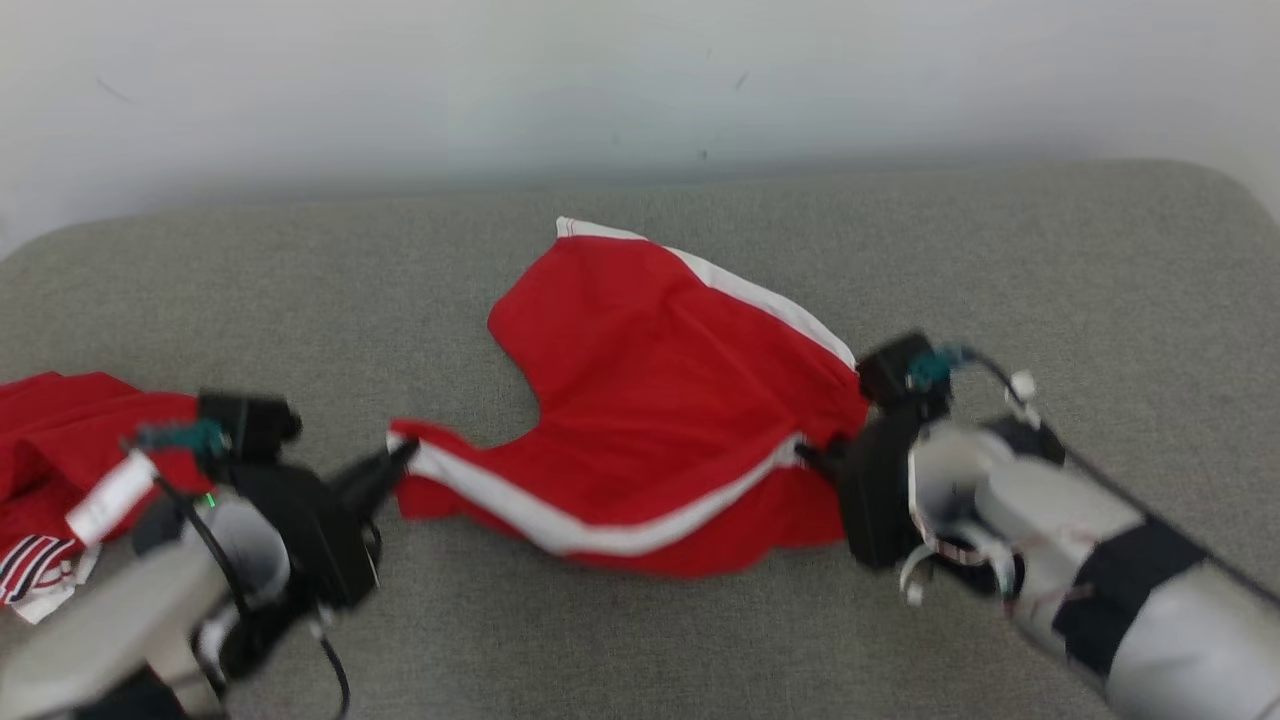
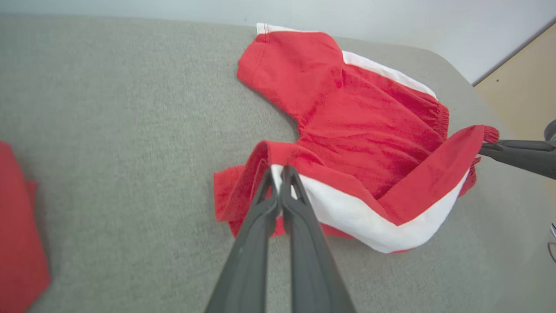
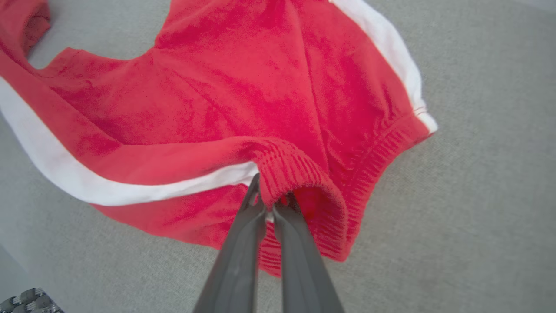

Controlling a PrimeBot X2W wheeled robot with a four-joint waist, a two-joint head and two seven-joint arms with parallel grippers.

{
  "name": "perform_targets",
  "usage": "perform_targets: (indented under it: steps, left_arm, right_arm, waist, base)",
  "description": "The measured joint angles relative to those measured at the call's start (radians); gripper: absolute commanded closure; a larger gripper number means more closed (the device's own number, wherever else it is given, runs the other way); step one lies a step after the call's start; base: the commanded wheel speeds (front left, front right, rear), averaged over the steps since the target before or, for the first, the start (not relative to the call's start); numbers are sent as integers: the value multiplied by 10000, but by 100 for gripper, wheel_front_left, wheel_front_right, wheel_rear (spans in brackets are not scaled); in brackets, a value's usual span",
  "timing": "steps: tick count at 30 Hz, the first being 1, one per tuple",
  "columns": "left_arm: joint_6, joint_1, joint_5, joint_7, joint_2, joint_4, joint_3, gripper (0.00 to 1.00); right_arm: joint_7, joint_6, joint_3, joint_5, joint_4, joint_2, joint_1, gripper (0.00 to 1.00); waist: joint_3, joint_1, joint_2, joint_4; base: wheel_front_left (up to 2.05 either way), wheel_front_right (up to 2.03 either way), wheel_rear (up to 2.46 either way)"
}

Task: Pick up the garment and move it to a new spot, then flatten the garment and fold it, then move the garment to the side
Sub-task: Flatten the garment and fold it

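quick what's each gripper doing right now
left gripper: closed, pinching the red shorts at a leg hem.
right gripper: closed, pinching the shorts' waistband.

garment (image 1: 660, 400): soft matt cloth, partly ribbed | surface (image 1: 1000, 260): coarse woven fabric | jaws: matt, plastic-looking

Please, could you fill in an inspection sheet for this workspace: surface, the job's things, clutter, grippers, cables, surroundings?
Surface: grey fabric pad with rounded far corners.
Job's things: red shorts with white side stripes, rumpled, not yet flat or folded.
Clutter: second red garment, bunched at the pad's left edge.
Grippers: left gripper shut on a leg hem of the red shorts; right gripper shut on their ribbed waistband.
Cables: dark cable loops below the left wrist; thin cable arches over the right wrist.
Surroundings: pale wall behind the pad.
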Motion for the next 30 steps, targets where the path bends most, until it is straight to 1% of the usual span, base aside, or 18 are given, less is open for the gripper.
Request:
perform_targets:
  steps: [2, 3, 5, 6, 7, 8, 10, 11, 12, 13, 14, 17, 19, 21, 24, 25, 27, 30]
  left_arm:
    - [-426, -1173, -132, 807, 134, 198, 115, 100]
    - [-573, -1847, -318, 1168, 155, 437, 387, 100]
    - [-546, -3419, -608, 1586, 105, 1068, 1062, 100]
    - [-418, -4281, -556, 1691, 96, 1404, 1312, 100]
    - [-213, -5095, -263, 1567, 79, 1726, 1553, 100]
    - [40, -5913, 184, 1145, 38, 1996, 1891, 100]
    - [443, -7216, 493, 138, -102, 2163, 2708, 100]
    - [499, -7629, 629, -272, -157, 2107, 2863, 100]
    - [483, -7776, 802, -474, -184, 1990, 2855, 100]
    - [508, -7735, 995, -775, -209, 1841, 2815, 100]
    - [616, -7495, 1162, -1143, -182, 1565, 2771, 100]
    - [548, -6127, 1070, -1576, -263, 1340, 2512, 100]
    - [353, -4940, 980, -1764, -253, 1494, 2242, 100]
    - [244, -3993, 905, -1810, -276, 1733, 1875, 100]
    - [115, -3227, 905, -1824, -449, 1942, 1597, 100]
    - [115, -3024, 907, -1833, -458, 1988, 1540, 100]
    - [-58, -2622, 913, -1839, -449, 2065, 1367, 100]
    - [-59, -2002, 970, -1916, -533, 2222, 1147, 100]
  right_arm:
    - [1020, 52, 46, 0, 454, 188, -1353, 100]
    - [1375, 54, -107, 46, 729, 328, -2079, 100]
    - [1875, -63, -497, 82, 1306, 681, -3731, 100]
    - [1906, -98, -754, 77, 1540, 869, -4591, 100]
    - [1697, -144, -1095, -4, 1762, 1058, -5398, 100]
    - [1170, -174, -1578, -328, 1822, 1202, -6156, 100]
    - [-196, -347, -2326, -888, 1988, 1348, -7561, 100]
    - [-671, -347, -2525, -903, 2061, 1354, -8149, 100]
    - [-1066, -261, -2520, -978, 2034, 1308, -8491, 100]
    - [-1496, 136, -2303, -1248, 1816, 1174, -8594, 100]
    - [-1831, 437, -2079, -1511, 1638, 1051, -8490, 100]
    - [-2596, 792, -1567, -1806, 1716, 1007, -7304, 100]
    - [-3081, 1018, -1338, -1812, 2033, 1009, -6202, 100]
    - [-3534, 1066, -1287, -1760, 2303, 955, -5304, 100]
    - [-4084, 1126, -1154, -1728, 2416, 836, -4448, 100]
    - [-4249, 1168, -1116, -1722, 2435, 846, -4186, 100]
    - [-4569, 1170, -1095, -1559, 2527, 928, -3647, 100]
    - [-4911, 1258, -901, -1406, 2673, 1093, -2743, 100]
  waist:
    - [244, 1, 1, -27]
    - [370, 1, 1, -41]
    - [635, 2, 1, -65]
    - [772, 3, 2, -74]
    - [907, 3, 1, -81]
    - [1047, 3, 2, -85]
    - [1322, 3, 1, -83]
    - [1465, 2, 0, -75]
    - [1604, 0, -1, -64]
    - [1748, -2, -3, -47]
    - [1891, -2, -2, -28]
    - [2318, 3, 1, 46]
    - [2560, 8, 3, 100]
    - [2724, 5, 3, 157]
    - [2767, 2, 3, 261]
    - [2732, 3, 3, 279]
    - [2639, -1, 1, 288]
    - [2367, -1, 0, 239]
  base:
    - [0, 0, 0]
    - [0, 0, 0]
    - [0, 0, 0]
    - [0, 0, 0]
    - [0, 0, 0]
    - [0, 0, 0]
    - [0, 0, 0]
    - [0, 0, 0]
    - [0, 0, 0]
    - [0, 0, 0]
    - [0, 0, 0]
    - [0, 0, 0]
    - [0, 0, 0]
    - [0, 0, 0]
    - [0, 0, 0]
    - [0, 0, 0]
    - [0, 0, 0]
    - [0, 0, 0]
